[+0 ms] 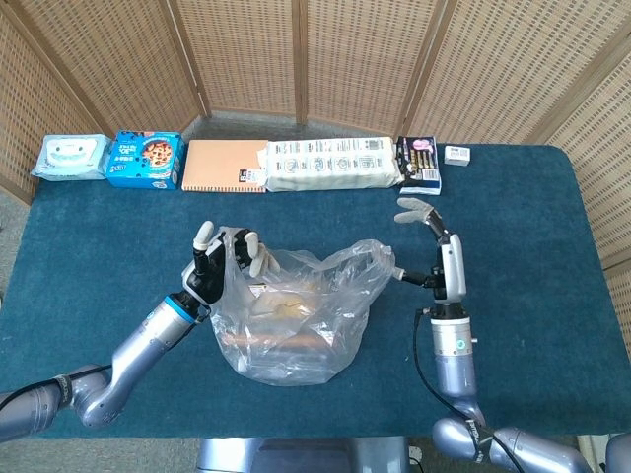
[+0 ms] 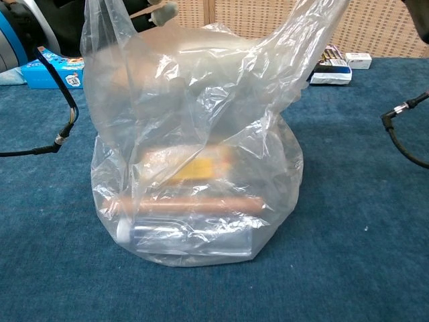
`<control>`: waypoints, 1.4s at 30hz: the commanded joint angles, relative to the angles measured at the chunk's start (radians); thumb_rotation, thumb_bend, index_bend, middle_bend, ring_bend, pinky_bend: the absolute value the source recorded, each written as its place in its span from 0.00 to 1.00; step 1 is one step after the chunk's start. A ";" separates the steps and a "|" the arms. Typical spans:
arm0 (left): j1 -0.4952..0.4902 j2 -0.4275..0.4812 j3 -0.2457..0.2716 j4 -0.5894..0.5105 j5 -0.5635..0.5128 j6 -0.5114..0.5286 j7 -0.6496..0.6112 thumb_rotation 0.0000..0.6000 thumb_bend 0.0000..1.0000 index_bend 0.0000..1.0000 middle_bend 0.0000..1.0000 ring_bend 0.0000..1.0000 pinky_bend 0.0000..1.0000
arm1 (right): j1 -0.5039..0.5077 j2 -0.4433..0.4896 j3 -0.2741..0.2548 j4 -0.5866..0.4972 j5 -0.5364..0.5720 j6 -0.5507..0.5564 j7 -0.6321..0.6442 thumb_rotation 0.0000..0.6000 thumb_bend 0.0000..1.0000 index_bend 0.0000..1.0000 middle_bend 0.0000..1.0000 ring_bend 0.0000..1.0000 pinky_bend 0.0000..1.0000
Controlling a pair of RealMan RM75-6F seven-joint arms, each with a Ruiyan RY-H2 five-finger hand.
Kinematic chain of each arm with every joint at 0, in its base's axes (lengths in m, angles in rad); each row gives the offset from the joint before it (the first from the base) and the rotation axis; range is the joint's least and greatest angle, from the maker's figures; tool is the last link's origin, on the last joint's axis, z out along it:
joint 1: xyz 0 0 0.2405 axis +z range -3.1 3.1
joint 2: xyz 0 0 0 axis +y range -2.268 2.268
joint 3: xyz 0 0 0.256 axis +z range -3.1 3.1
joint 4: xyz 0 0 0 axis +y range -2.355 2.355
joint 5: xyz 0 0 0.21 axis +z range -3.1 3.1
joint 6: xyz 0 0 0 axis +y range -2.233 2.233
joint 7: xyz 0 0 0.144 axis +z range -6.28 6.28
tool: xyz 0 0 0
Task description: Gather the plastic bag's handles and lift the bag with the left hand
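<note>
Obstacle, centre of table [image 1: 552, 296]: plastic bag [image 1: 296, 320], flanked by left robot hand [image 1: 222, 261] and right robot hand [image 1: 434, 246]. Obstacles, far edge: row of packages [image 1: 335, 164] before the wicker screen [image 1: 296, 59]. Free room: bare cloth between row and bag; right end of table.

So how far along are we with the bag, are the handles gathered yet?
Not yet. Done: the plastic bag stands on the table with its goods inside. In hand: the left hand is at the left handle, the right hand at the right one, and the two handles stand apart. Left: bring both handles into the left hand, then lift; the bag's base sits on the table.
</note>
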 commanded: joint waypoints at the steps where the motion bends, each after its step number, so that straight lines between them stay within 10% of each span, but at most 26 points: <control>1: -0.002 0.003 -0.005 -0.003 0.008 -0.010 0.009 0.00 0.17 0.60 0.67 0.56 0.40 | -0.023 0.013 -0.024 -0.021 -0.019 0.023 0.000 1.00 0.10 0.38 0.26 0.18 0.12; 21: -0.101 0.023 -0.036 0.023 0.075 -0.131 0.058 0.00 0.16 0.46 0.41 0.33 0.26 | -0.014 0.105 -0.002 -0.116 -0.019 -0.009 -0.045 1.00 0.09 0.34 0.24 0.15 0.11; 42: -0.183 -0.014 -0.067 0.050 0.037 -0.207 0.090 0.00 0.13 0.38 0.35 0.27 0.22 | 0.039 0.141 0.027 -0.180 0.007 -0.050 -0.107 1.00 0.09 0.33 0.23 0.15 0.10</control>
